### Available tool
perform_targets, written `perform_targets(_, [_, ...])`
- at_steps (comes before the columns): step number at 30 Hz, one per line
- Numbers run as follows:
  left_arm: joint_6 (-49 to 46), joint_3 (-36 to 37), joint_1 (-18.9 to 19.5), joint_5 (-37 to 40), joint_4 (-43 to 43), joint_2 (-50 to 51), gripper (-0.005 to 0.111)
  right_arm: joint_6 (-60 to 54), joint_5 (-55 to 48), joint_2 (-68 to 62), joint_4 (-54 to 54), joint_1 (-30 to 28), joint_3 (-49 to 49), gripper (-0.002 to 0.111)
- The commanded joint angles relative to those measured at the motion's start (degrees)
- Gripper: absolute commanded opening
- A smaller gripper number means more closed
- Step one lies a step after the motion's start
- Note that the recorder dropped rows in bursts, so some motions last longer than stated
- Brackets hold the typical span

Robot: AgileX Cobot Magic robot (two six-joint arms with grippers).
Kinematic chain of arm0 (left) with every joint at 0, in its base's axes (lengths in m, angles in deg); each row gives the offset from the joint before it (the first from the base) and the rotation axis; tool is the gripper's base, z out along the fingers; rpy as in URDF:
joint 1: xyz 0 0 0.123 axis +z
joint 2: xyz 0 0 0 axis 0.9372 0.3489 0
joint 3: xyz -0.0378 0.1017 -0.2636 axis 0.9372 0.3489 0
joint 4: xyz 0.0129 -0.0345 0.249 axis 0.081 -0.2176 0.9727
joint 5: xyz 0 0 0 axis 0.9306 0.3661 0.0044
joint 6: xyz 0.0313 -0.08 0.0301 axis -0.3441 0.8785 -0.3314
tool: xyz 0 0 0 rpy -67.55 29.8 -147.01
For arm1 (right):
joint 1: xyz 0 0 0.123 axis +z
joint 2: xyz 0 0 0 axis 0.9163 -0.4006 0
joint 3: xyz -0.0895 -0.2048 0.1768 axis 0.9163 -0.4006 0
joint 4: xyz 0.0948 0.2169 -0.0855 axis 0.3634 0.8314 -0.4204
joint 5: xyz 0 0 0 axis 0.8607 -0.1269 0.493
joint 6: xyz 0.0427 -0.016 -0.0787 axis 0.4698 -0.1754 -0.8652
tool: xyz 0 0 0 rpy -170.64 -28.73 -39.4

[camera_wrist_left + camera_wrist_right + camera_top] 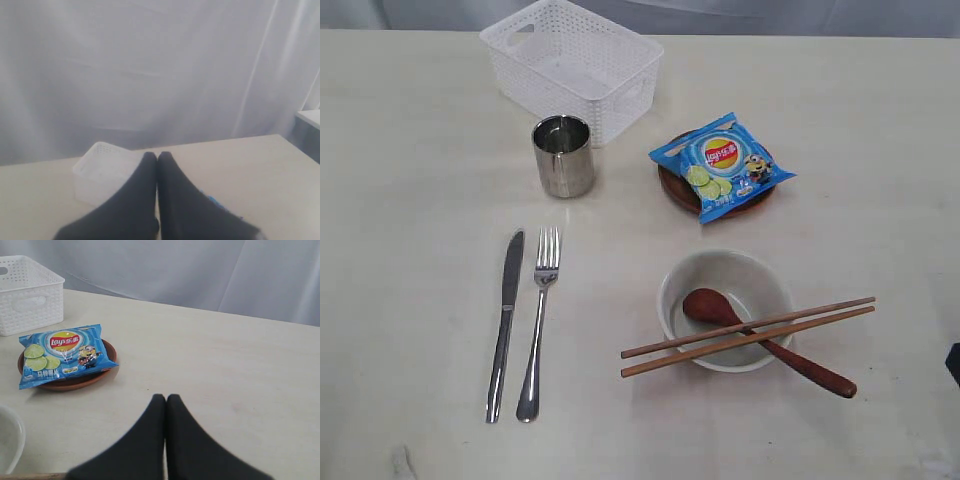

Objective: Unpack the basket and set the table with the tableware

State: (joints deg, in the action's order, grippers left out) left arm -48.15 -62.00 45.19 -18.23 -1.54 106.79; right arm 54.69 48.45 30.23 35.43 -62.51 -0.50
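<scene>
The white lattice basket (575,65) stands empty at the back of the cream table (410,180). In front of it is the steel cup (563,155). A knife (504,322) and fork (538,320) lie side by side at the left front. The off-white bowl (725,300) holds the red-brown spoon (765,340), with the chopsticks (750,335) laid across its rim. The brown plate (672,185) carries a blue chips packet (722,163). My left gripper (157,156) is shut and empty, high above the table. My right gripper (166,398) is shut and empty too, with the plate (67,384) ahead of it.
A white curtain (150,65) hangs behind the table. A dark part of the right arm (954,362) shows at the exterior view's right edge. The basket (27,295) and the bowl's rim (15,437) also appear in the right wrist view.
</scene>
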Motion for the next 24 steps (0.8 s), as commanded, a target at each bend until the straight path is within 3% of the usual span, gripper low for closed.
perform_targets(1, [0.22, 0.11, -0.33, 0.21, -0.24, -3.36, 0.0, -0.03, 0.32, 0.32, -0.22, -0.29, -0.2, 0.0])
perform_targets(18, [-0.09, 0.44, -0.33, 0.22, -0.24, -6.79, 0.0, -0.03, 0.32, 0.32, -0.22, -0.29, -0.2, 0.0])
perform_targets(24, [-9.63, 0.57, -0.22, -2.9, -0.24, -6.79, 0.0, -0.03, 0.32, 0.32, -0.22, -0.29, -0.2, 0.0])
